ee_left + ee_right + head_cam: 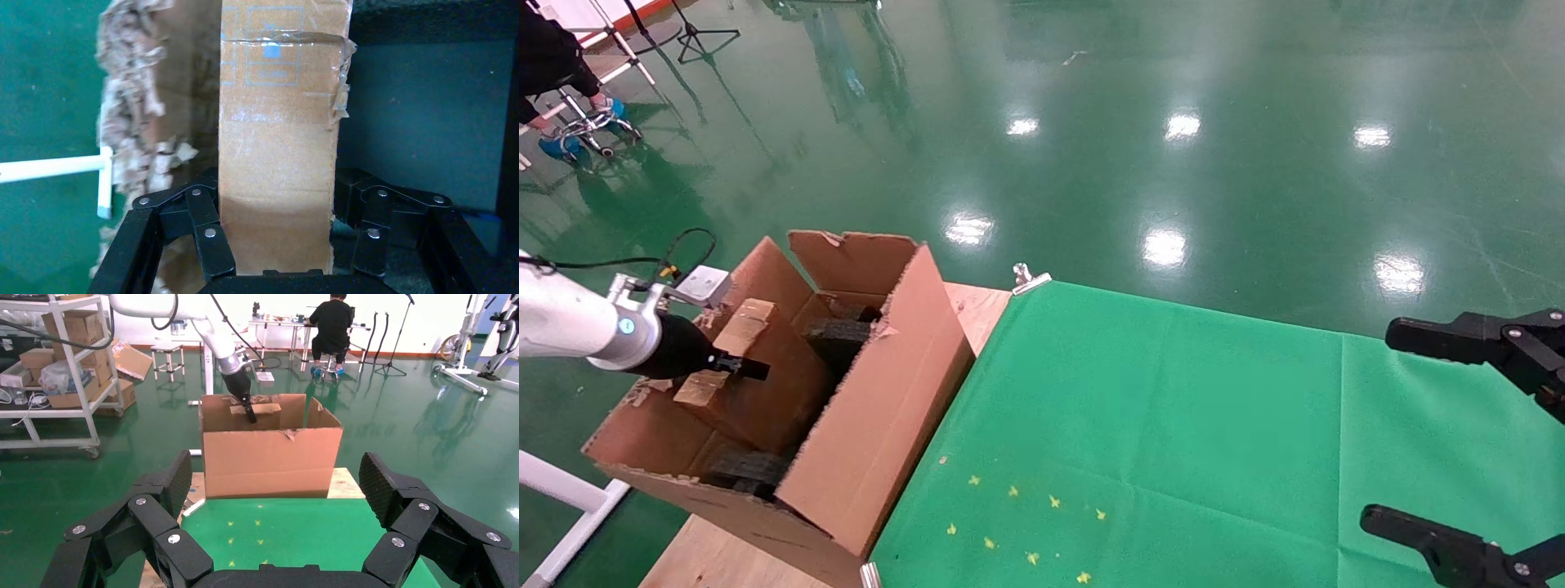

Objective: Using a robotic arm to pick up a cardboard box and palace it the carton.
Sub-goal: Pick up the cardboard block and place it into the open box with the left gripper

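The white robotic arm (568, 322) reaches in from the left, and its left gripper (744, 367) is down inside the carton (887, 400). The gripper is shut on the cardboard box (764, 392), a small brown taped box standing tilted on edge between the carton's walls. In the left wrist view the cardboard box (278, 153) fills the gap between the black fingers (211, 239). From the right wrist view the carton (269, 459) stands at the far end of the green cloth, with the left gripper (248, 410) and the cardboard box (260, 408) at its open top. My right gripper (1385, 425) hangs open at the right, holding nothing.
Black foam blocks (842, 335) lie inside the carton. The green cloth (1173, 425) covers the table, with yellow star marks (1026, 523) near the front and a metal clip (1027, 278) at its far corner. A shelf rack (55, 367) and a seated person (330, 324) are far behind.
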### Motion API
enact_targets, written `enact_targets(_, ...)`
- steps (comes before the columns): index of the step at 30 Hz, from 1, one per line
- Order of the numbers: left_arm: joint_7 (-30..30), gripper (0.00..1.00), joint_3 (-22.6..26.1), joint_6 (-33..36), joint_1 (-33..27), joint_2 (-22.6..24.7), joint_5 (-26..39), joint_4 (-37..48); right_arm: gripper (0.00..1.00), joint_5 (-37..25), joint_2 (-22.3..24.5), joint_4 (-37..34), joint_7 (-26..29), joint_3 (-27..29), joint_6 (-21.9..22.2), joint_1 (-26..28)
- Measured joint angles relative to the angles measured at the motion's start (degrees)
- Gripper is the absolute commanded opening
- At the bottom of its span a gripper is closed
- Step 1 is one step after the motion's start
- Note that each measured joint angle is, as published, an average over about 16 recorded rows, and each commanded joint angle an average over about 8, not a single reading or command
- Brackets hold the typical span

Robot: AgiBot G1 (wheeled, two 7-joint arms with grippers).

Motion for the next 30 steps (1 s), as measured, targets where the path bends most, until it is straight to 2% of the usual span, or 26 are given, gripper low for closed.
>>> enact_targets(26,-3.13,0.00,-0.77,-5.69,7.81,4.07,-1.09,1.41,1.00,0.01,0.00,0.00,-0.01,-0.01,0.01,0.00)
enact_targets(27,-3.33,0.02,-0.76,-5.78,7.99,4.17,-1.09,1.46,1.00,0.01,0.01,0.00,-0.01,-0.01,0.01,0.00)
enact_targets(28,-3.58,0.08,-0.77,-5.90,8.18,4.28,-1.10,1.52,1.00,0.01,0.01,0.00,-0.01,-0.01,0.01,0.00)
enact_targets(30,-4.04,0.33,-0.77,-6.09,8.47,4.46,-1.11,1.65,1.00,0.01,0.01,0.00,-0.01,-0.01,0.01,0.00)
